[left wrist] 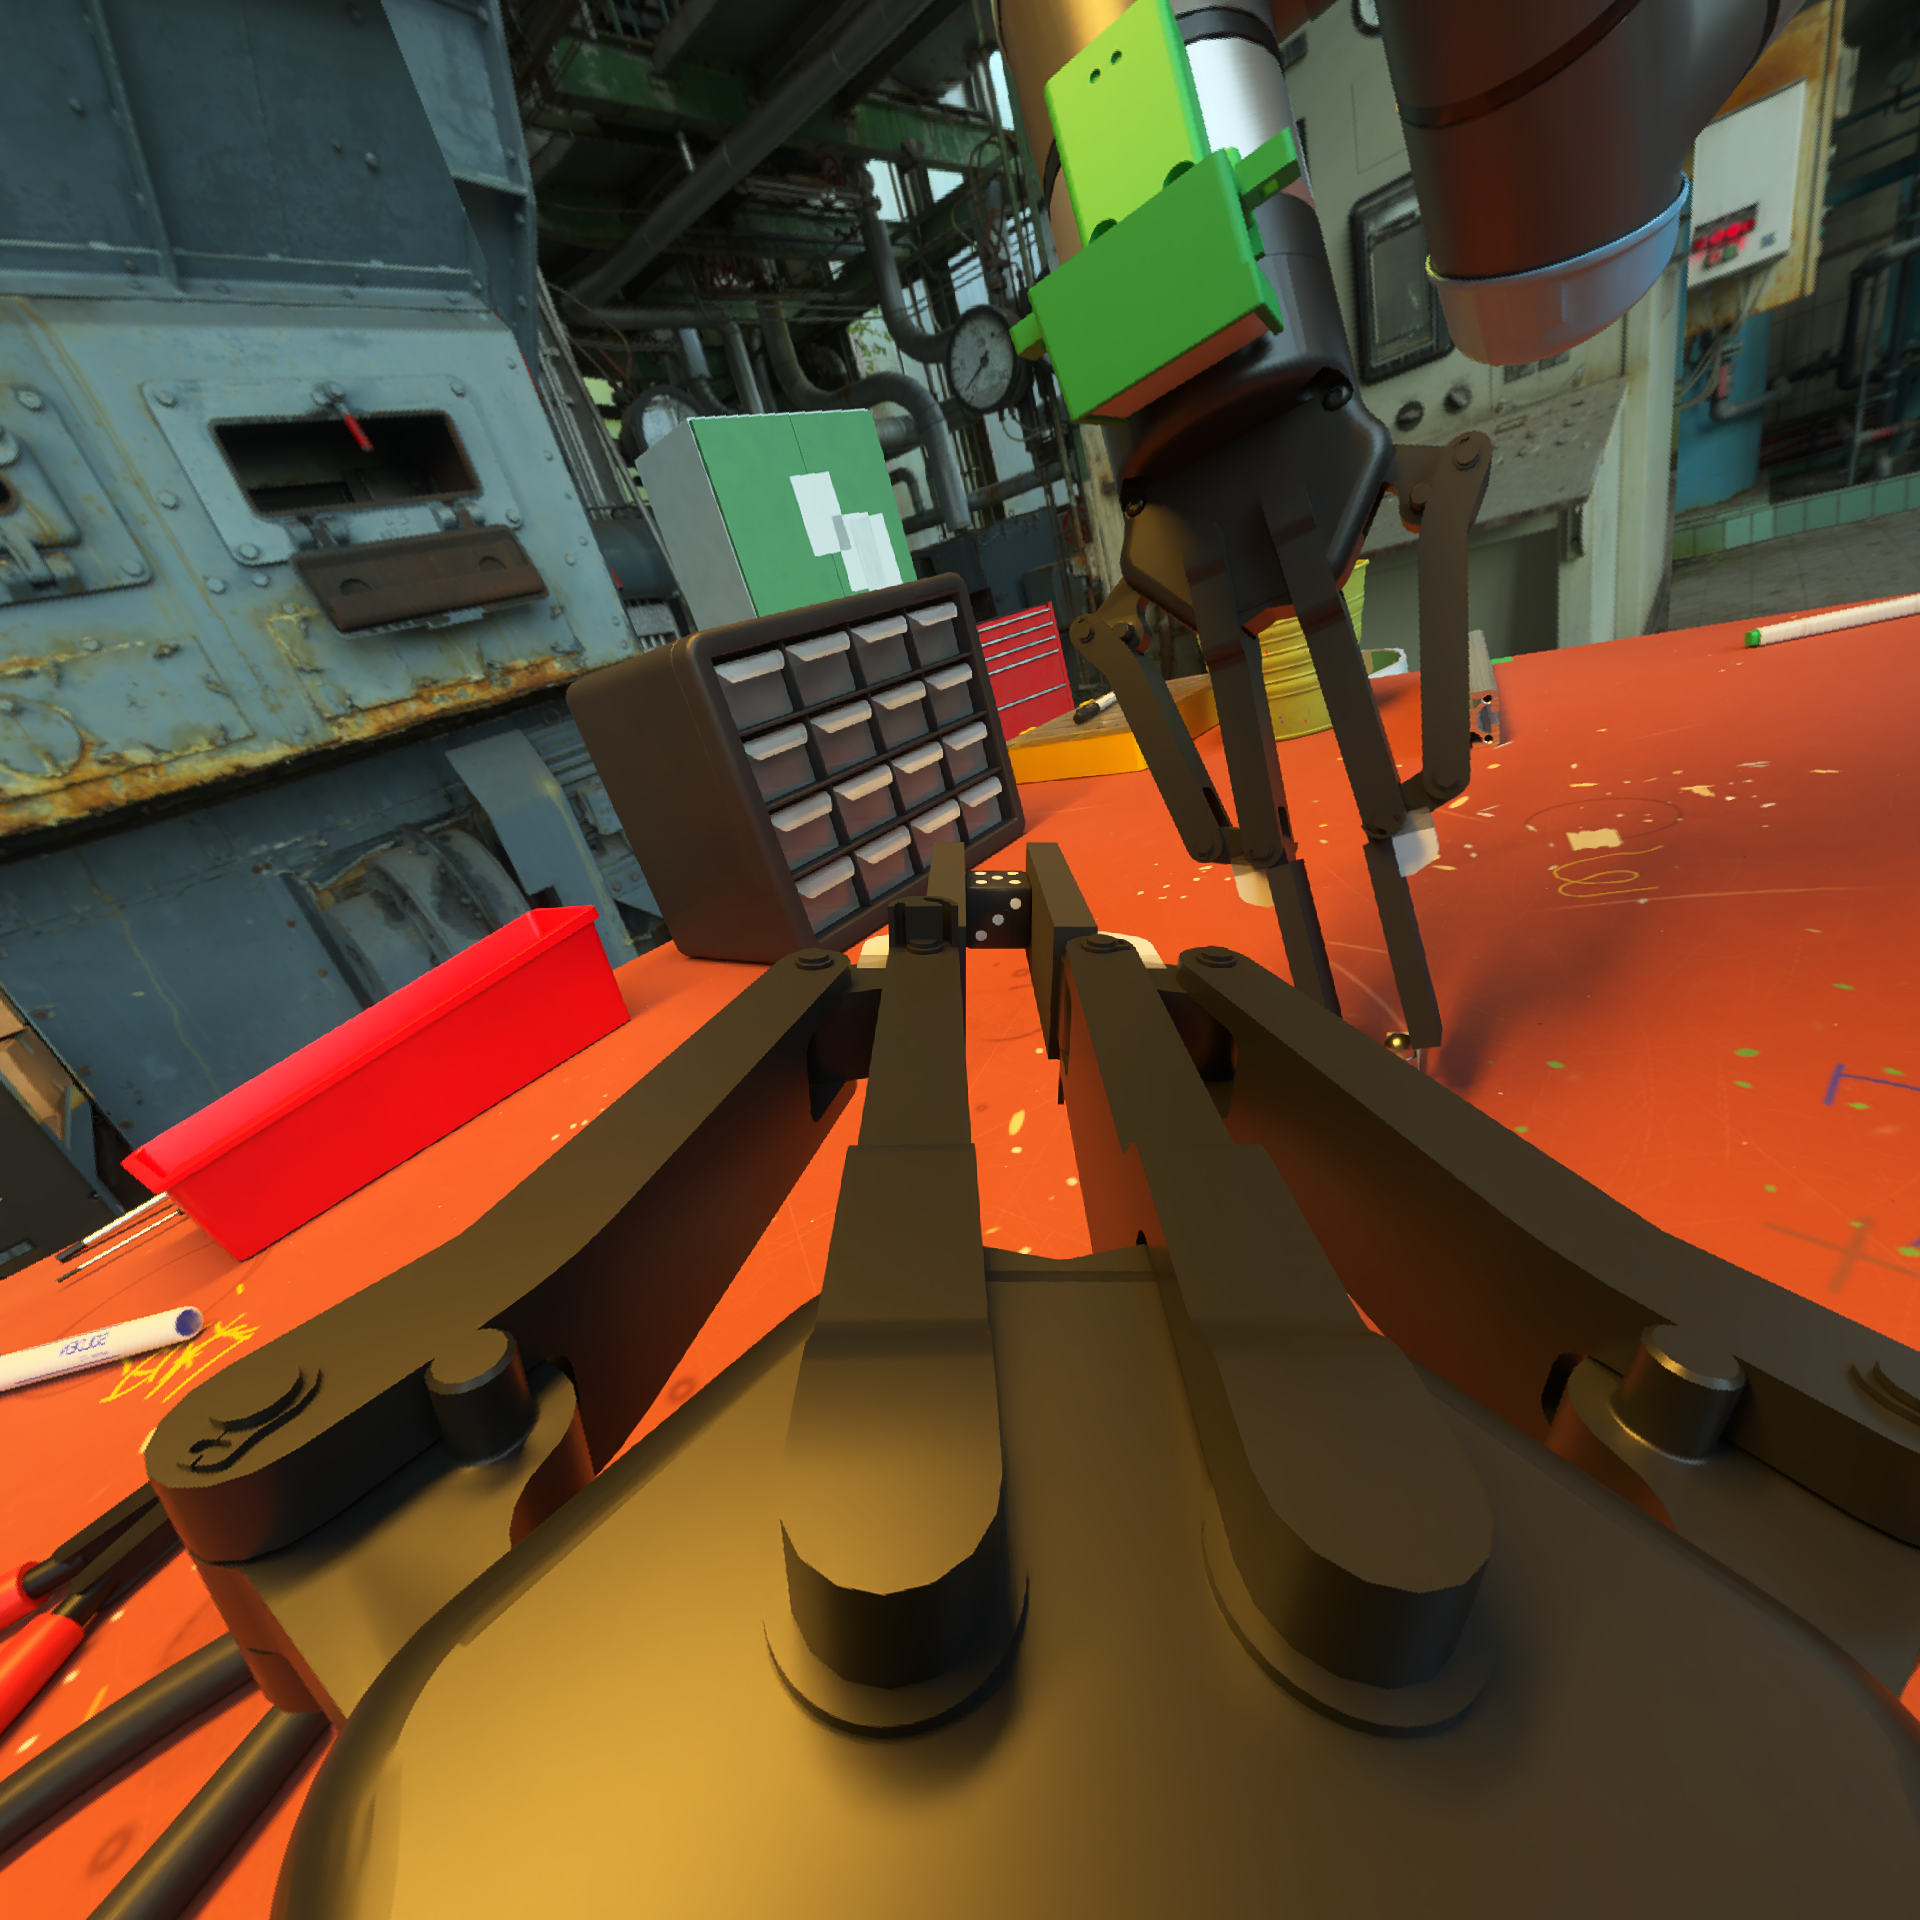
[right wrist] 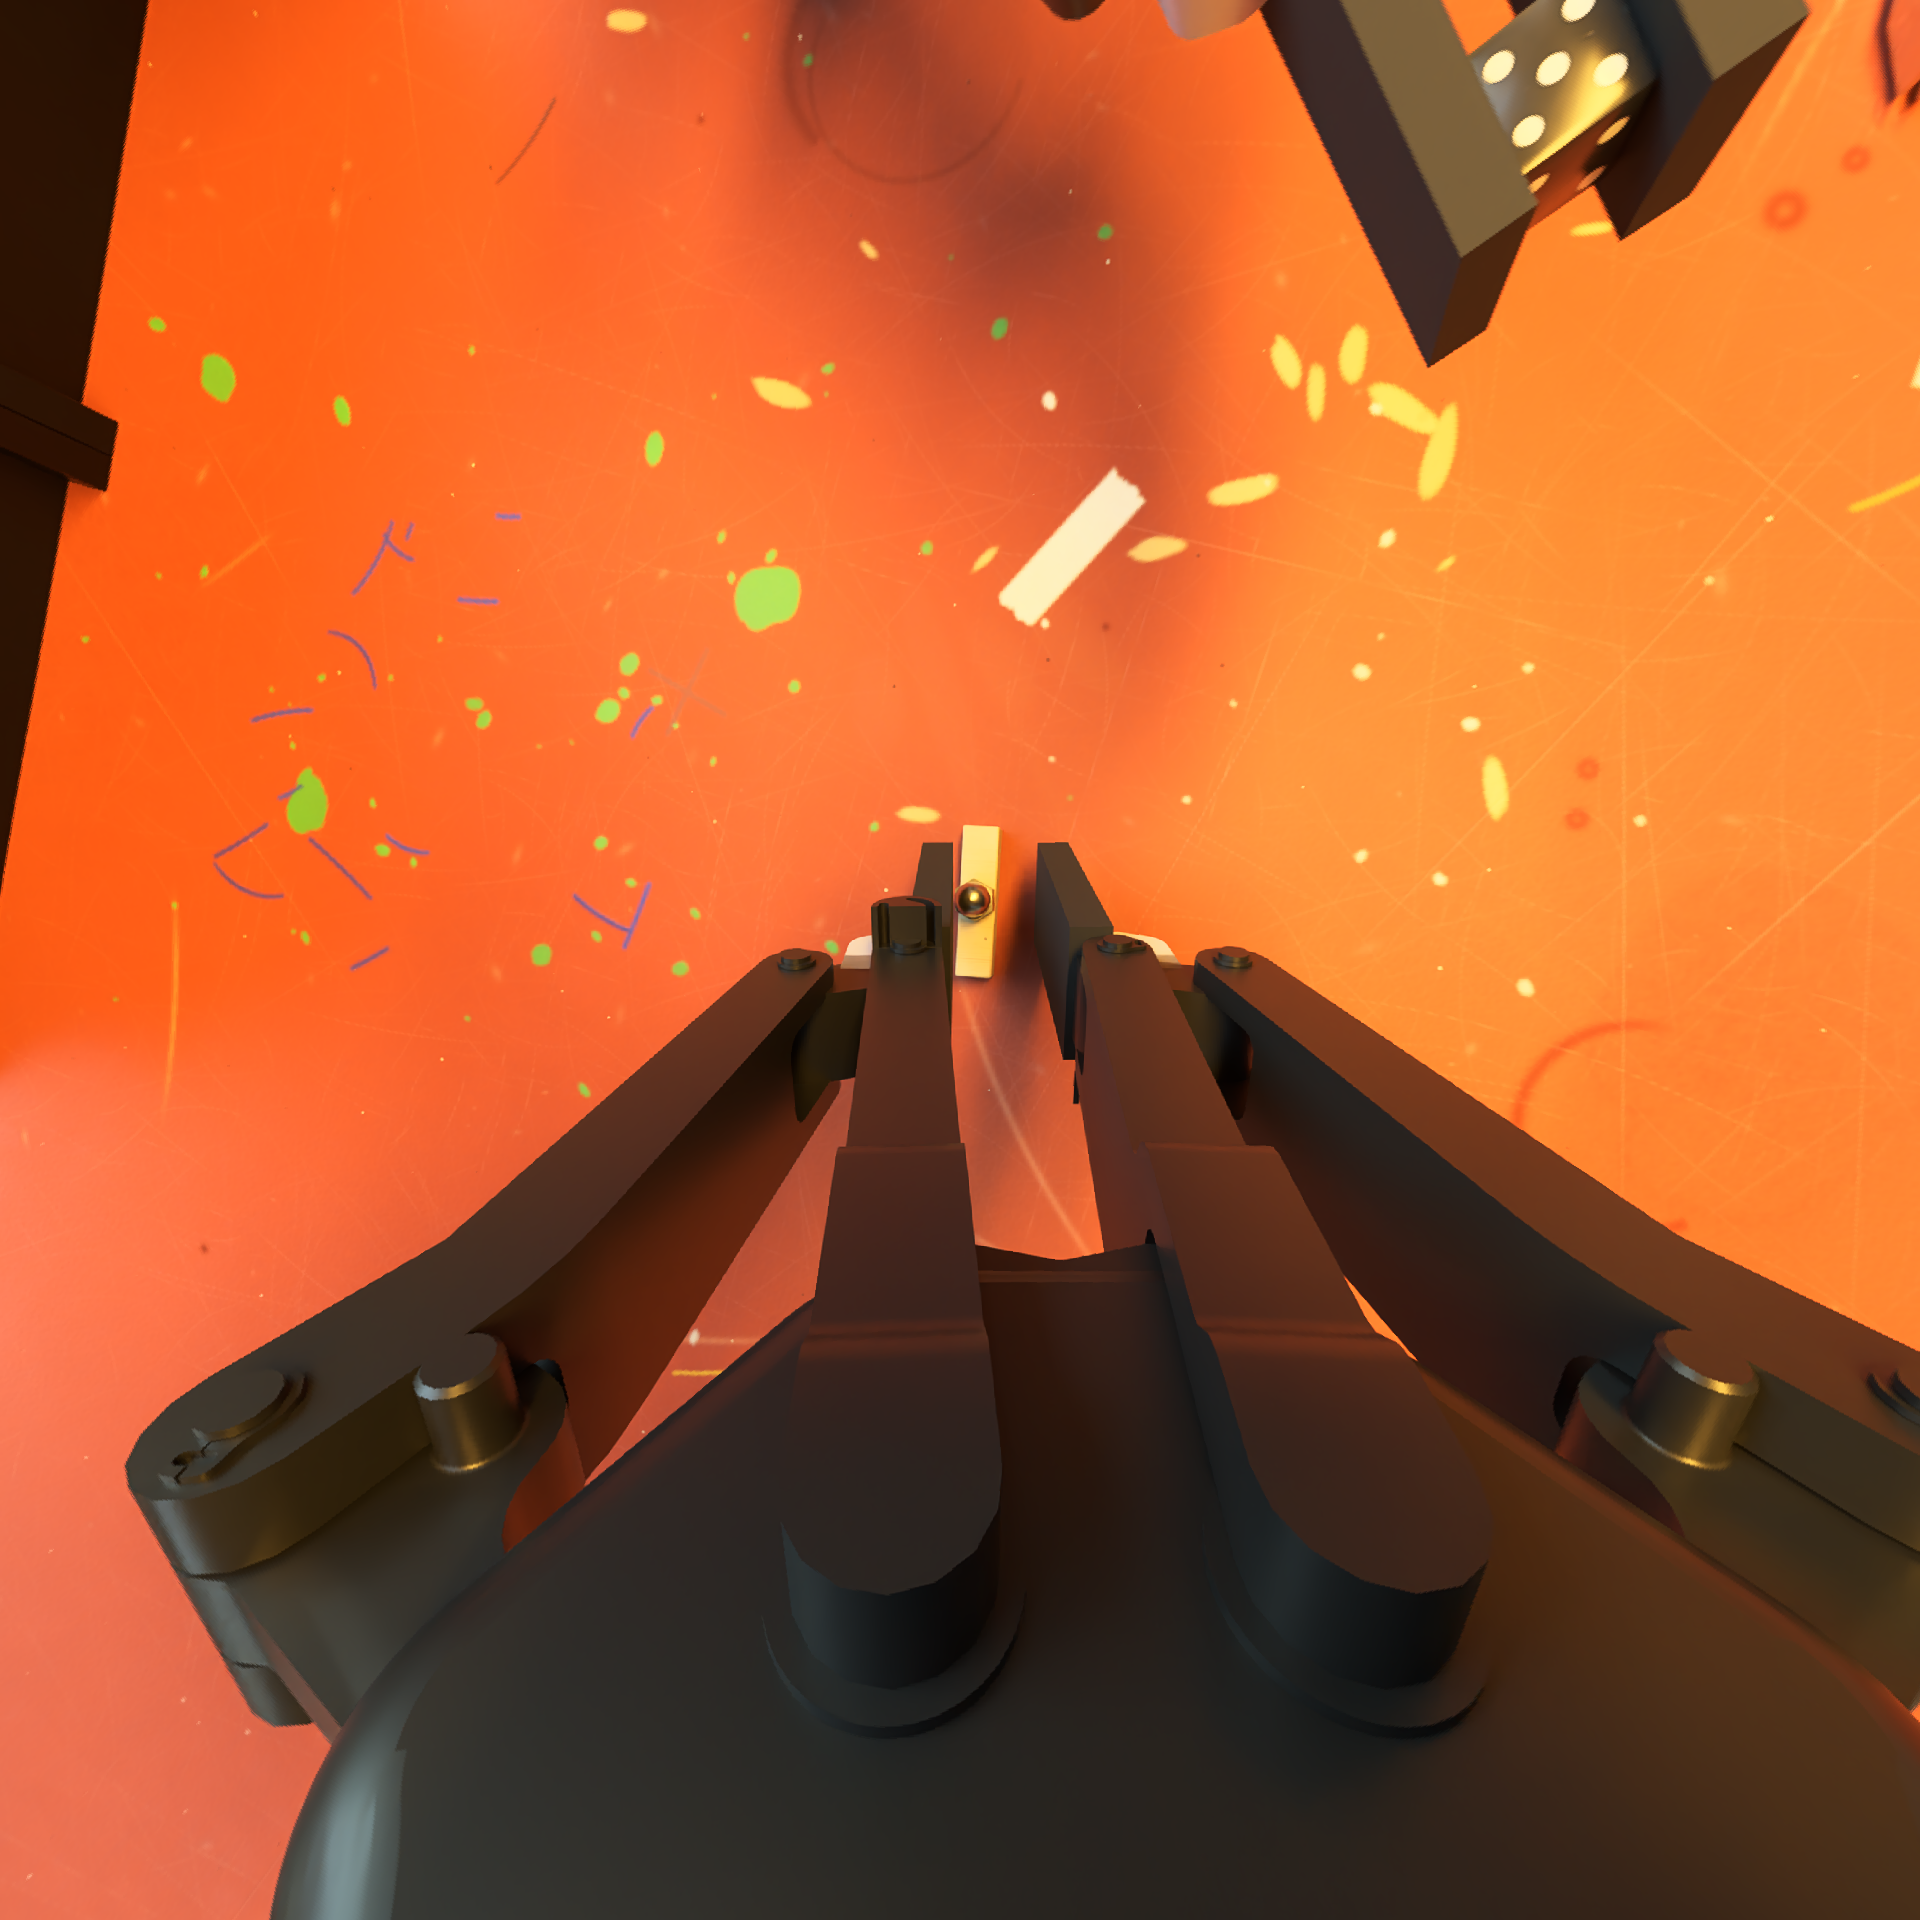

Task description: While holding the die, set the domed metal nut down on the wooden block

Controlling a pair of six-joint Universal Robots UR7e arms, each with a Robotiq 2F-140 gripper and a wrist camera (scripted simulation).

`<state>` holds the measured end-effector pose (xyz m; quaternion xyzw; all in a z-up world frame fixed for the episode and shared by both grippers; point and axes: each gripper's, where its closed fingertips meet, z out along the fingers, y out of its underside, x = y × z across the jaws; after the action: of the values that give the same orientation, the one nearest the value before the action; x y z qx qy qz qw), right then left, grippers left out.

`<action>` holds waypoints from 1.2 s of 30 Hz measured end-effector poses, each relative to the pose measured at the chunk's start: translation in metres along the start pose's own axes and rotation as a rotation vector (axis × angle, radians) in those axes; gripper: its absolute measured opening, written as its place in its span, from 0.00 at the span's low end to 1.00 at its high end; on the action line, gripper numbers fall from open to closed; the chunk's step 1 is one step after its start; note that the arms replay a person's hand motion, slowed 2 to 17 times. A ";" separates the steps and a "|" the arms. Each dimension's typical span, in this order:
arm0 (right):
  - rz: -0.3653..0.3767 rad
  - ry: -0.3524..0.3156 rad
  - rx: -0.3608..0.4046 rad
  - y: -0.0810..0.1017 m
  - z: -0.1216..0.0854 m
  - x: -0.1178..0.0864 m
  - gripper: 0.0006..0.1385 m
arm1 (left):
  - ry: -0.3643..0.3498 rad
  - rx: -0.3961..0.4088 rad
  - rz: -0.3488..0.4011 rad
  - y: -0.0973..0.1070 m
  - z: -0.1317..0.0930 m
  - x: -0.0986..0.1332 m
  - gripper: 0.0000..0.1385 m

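On the orange paint-flecked table (right wrist: 1558, 935): a dark drawer cabinet (left wrist: 831, 769) at the far edge, with a red bin (left wrist: 395, 1081) beside it toward the left edge. Left pincer (left wrist: 995, 906), pressed together on a black white-pipped die (left wrist: 997, 909), held clear above the table. Right pincer (right wrist: 992, 899), pointing straight down at mid-table, fingers slightly spread. Between them, a pale wooden block (right wrist: 978, 956) lying on the table; atop it, a small domed metal nut (right wrist: 974, 900), touching neither finger.
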<state>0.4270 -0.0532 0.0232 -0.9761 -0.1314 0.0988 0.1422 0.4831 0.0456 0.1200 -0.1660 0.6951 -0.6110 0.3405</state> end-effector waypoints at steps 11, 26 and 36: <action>0.002 0.087 0.051 0.002 -0.012 0.015 0.18 | 0.009 -0.006 0.005 0.001 0.001 0.002 0.11; 0.029 0.084 0.043 0.010 -0.007 0.022 0.18 | 0.014 -0.012 0.007 0.002 0.002 0.003 0.11; 0.045 0.052 0.034 0.013 -0.002 0.022 0.12 | 0.014 -0.012 0.009 0.003 0.001 0.003 0.11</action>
<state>0.4511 -0.0595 0.0178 -0.9784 -0.1040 0.0789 0.1601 0.4825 0.0431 0.1167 -0.1606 0.7019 -0.6066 0.3371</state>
